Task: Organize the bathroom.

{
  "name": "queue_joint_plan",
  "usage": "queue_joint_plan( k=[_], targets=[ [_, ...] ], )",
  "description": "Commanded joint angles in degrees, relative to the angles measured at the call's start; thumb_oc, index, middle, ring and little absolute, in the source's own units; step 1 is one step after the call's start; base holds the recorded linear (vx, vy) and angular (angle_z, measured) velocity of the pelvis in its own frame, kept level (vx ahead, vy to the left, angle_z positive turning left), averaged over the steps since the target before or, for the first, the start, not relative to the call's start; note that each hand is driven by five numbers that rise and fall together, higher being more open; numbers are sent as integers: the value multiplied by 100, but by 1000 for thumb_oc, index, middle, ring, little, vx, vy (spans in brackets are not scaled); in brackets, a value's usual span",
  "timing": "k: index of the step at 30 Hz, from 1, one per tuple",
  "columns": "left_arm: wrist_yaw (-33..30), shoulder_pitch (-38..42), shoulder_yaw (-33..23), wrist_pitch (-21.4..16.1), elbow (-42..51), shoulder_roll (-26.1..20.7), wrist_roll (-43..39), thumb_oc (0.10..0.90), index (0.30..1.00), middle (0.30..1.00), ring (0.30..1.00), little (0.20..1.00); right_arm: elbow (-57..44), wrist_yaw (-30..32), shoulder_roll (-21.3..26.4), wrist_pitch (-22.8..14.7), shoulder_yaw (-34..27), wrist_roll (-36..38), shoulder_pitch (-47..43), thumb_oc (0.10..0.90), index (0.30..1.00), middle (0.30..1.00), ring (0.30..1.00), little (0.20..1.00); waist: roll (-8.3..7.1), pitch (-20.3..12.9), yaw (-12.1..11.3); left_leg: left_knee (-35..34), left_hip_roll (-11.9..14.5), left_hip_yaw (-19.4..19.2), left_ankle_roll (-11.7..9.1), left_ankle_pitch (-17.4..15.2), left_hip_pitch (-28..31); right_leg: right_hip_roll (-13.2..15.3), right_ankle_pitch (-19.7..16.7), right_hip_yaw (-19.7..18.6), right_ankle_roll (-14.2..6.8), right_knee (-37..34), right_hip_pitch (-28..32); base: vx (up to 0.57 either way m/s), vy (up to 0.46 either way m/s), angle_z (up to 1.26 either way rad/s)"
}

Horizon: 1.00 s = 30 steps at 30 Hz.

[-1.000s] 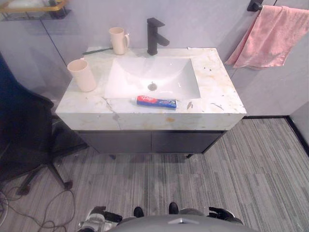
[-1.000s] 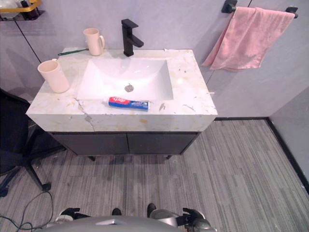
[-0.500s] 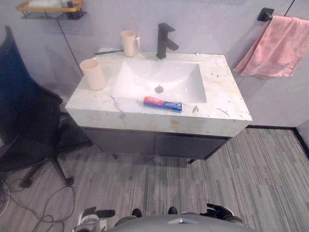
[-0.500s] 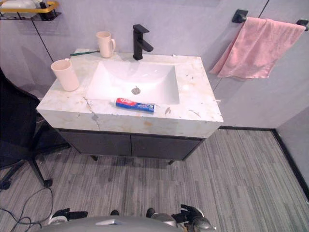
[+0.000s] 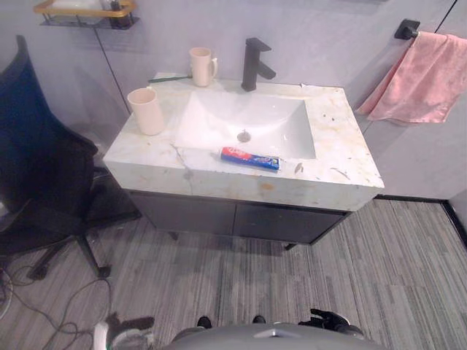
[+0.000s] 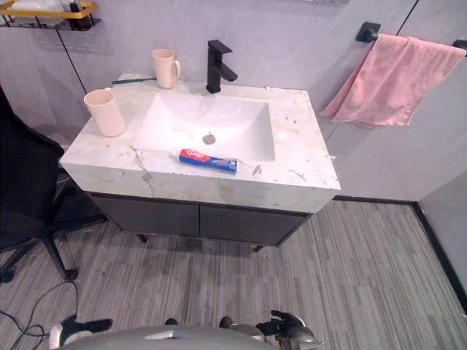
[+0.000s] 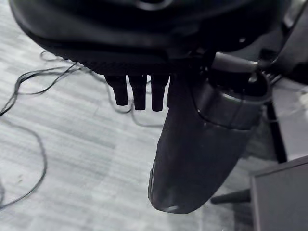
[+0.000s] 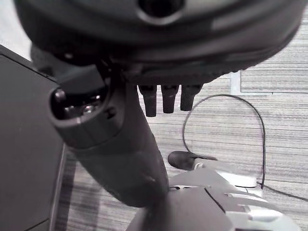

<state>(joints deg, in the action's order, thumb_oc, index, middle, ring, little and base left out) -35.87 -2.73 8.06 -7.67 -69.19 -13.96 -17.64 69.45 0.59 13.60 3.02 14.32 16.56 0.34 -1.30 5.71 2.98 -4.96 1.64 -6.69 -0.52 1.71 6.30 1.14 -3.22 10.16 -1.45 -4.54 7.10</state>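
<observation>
Nothing looks tidied yet: toothpaste tube [image 5: 250, 158] lies loose on the worktop [image 5: 343, 157]; left hand [image 7: 144, 91] and right hand [image 8: 166, 98] hang with straight fingers, holding nothing

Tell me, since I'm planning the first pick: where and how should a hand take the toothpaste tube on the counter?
Probably across the middle of the toothpaste tube, from above. It lies flat along the countertop's front strip, just before the basin, long axis running left-right, so fingers and thumb can close over its narrow width. Nothing crowds it.
</observation>
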Motion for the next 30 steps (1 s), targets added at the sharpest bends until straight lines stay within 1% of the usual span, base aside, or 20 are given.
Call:
queue_joint_plan(
  k=[1,6,7,8,9,10,12,13,14,15,16,17,18,20,21,22,25,26,29,30],
  targets=[
    [-1622,394,7,-446,511,-425,1125,800,900,900,900,900,70,117,99,37,257,136,-421,800,900,900,900,900,51,124,-117,39,-191,-264,92,-231,-31,166,389,242,-452,383,-303,-23,0,15],
    [-2638,349,6,-182,2464,-832,2122,800,900,900,900,900,14,129,185,158,199,212,-452,800,900,900,900,900,89,219,-281,63,-208,-153,85,-237,-104,187,407,298,-426,437,-346,-40,-14,14],
    [-2693,294,-16,-195,2971,-994,2315,800,900,900,900,900,-11,159,195,182,179,238,-442,800,900,900,900,900,93,237,-322,60,-210,-120,79,-237,-114,191,419,327,-418,451,-351,-29,-18,22],
    [-2690,279,-24,-221,3014,-1009,2328,800,900,900,900,900,-14,160,194,185,178,235,-439,800,900,900,900,900,92,239,-324,60,-210,-115,78,-237,-114,192,422,333,-417,454,-350,-43,-26,22],
    [-2677,200,-174,-307,3999,-1342,2538,800,900,900,900,900,-34,186,215,199,139,283,-440,800,900,900,900,900,103,271,-398,55,-213,-55,68,-237,-136,200,435,375,-400,459,-351,-32,-19,11],
    [-2671,181,-234,-327,4234,-1419,2609,800,900,900,900,900,-32,200,222,196,117,278,-437,800,900,900,900,900,109,278,-416,54,-214,-42,66,-238,-141,204,440,386,-397,462,-352,-44,-25,10],
    [-2936,85,-596,-638,5254,-1705,3092,800,900,900,900,900,4,264,246,206,-18,234,-405,800,900,900,900,900,133,298,-496,45,-214,10,61,-248,-149,219,457,441,-387,465,-343,-25,-25,20],
    [-3110,43,-650,-819,5349,-1720,3327,800,900,900,900,900,10,258,245,236,-33,230,-404,800,900,900,900,900,132,302,-501,47,-214,21,60,-251,-146,223,462,455,-385,468,-335,-7,-30,35],
    [-3112,44,-757,-771,5675,-1811,3406,800,900,900,900,900,34,256,241,229,-58,236,-387,800,900,900,900,900,134,299,-521,40,-213,30,57,-255,-141,225,467,469,-382,461,-324,4,-42,25],
    [-3023,23,-1023,-773,6340,-1957,3476,800,900,900,900,900,97,269,225,211,-111,269,-357,800,900,900,900,900,138,282,-558,29,-208,60,47,-265,-124,234,483,512,-382,449,-294,10,-47,22],
    [-3001,21,-1145,-879,6601,-2015,3526,800,900,900,900,900,133,274,212,195,-125,277,-342,800,900,900,900,900,139,268,-568,24,-206,71,42,-269,-113,239,492,537,-382,442,-275,17,-54,18],
    [-2909,10,-1360,-1012,6977,-2155,3621,800,900,900,900,900,176,295,185,179,-142,246,-330,800,900,900,900,900,143,239,-579,16,-203,76,35,-280,-96,246,508,568,-384,425,-245,21,-44,19],
    [-2787,51,-1461,-1006,7340,-2255,3644,800,900,900,900,900,221,305,162,152,-150,235,-322,800,900,900,900,900,148,216,-586,13,-193,73,26,-290,-80,252,523,596,-386,421,-223,27,-45,15],
    [-2668,99,-1572,-1078,7628,-2392,3578,800,900,900,900,900,267,289,149,138,-161,221,-320,800,900,900,900,900,153,195,-585,9,-185,70,19,-297,-62,256,534,619,-392,419,-202,21,-33,5],
    [-2395,210,-1666,-1203,7933,-2529,3443,800,900,900,900,900,301,313,127,127,-136,199,-294,800,900,900,900,900,172,160,-574,5,-174,67,6,-302,-42,260,549,630,-399,415,-178,23,-33,10],
    [-2076,342,-1708,-1212,8162,-2645,3273,800,900,900,900,900,326,333,99,112,-106,186,-269,800,900,900,900,900,180,130,-543,-1,-161,52,-4,-303,-23,262,555,633,-410,401,-158,27,-41,15],
    [-1511,622,-1699,-1004,8491,-2958,2954,800,900,900,900,900,366,377,91,150,-49,63,-227,800,900,900,900,900,208,78,-481,-4,-143,16,-24,-293,9,267,556,635,-430,369,-117,8,-15,6],
    [-930,912,-1594,-788,8624,-3279,2741,800,900,900,900,900,397,347,123,108,15,-125,-207,800,900,900,900,900,243,38,-415,-4,-136,-17,-27,-301,39,265,560,614,-450,358,-93,-2,-15,-6],
    [-344,1224,-1473,-533,8736,-3583,2120,800,900,900,900,900,407,361,153,116,71,-217,-224,800,900,900,900,900,267,23,-381,-4,-130,-49,-27,-314,70,265,556,600,-474,338,-69,-7,-4,-8],
    [232,1482,-1379,-295,8720,-3810,1772,800,900,900,900,900,412,356,197,177,99,-219,-259,800,900,900,900,900,297,12,-346,-4,-121,-85,-31,-318,94,260,556,570,-483,337,-62,-29,6,-12]
  ],
)
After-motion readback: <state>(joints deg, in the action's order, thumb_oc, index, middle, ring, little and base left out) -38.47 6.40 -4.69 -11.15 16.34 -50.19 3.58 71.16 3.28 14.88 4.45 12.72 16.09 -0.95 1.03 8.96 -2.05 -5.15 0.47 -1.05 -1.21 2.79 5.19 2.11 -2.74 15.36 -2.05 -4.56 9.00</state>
